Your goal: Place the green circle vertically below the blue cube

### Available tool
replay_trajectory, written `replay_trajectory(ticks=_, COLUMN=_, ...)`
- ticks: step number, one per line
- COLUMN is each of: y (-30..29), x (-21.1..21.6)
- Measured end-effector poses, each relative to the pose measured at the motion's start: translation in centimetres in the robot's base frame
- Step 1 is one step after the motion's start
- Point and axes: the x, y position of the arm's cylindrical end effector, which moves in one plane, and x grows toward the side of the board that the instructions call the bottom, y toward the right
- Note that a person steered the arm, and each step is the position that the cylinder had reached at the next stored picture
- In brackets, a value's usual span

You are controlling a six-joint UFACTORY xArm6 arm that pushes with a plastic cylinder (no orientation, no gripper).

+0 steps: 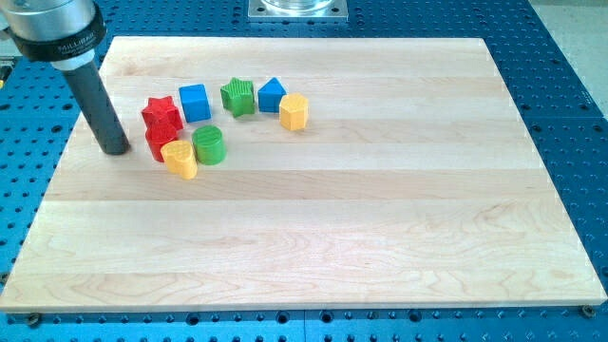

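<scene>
The green circle point(209, 145) sits on the wooden board point(380, 209) in the upper left, just below and slightly right of the blue cube point(195, 103). My tip point(116, 149) rests on the board to the left of the block cluster, about level with the green circle and a short way left of the lower red block point(158, 142). It touches no block.
A red star point(162, 114) lies left of the blue cube. A yellow block point(180, 159) touches the green circle's left. A green star point(238, 96), a blue triangular block point(272, 95) and a yellow hexagon point(294, 111) lie to the right.
</scene>
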Motion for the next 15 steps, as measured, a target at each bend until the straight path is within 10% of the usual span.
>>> replay_trajectory(ticks=3, y=1.1, x=2.6)
replay_trajectory(ticks=7, y=16.5, x=9.2)
replay_trajectory(ticks=11, y=16.0, x=-5.6)
replay_trajectory(ticks=15, y=18.7, x=-3.5)
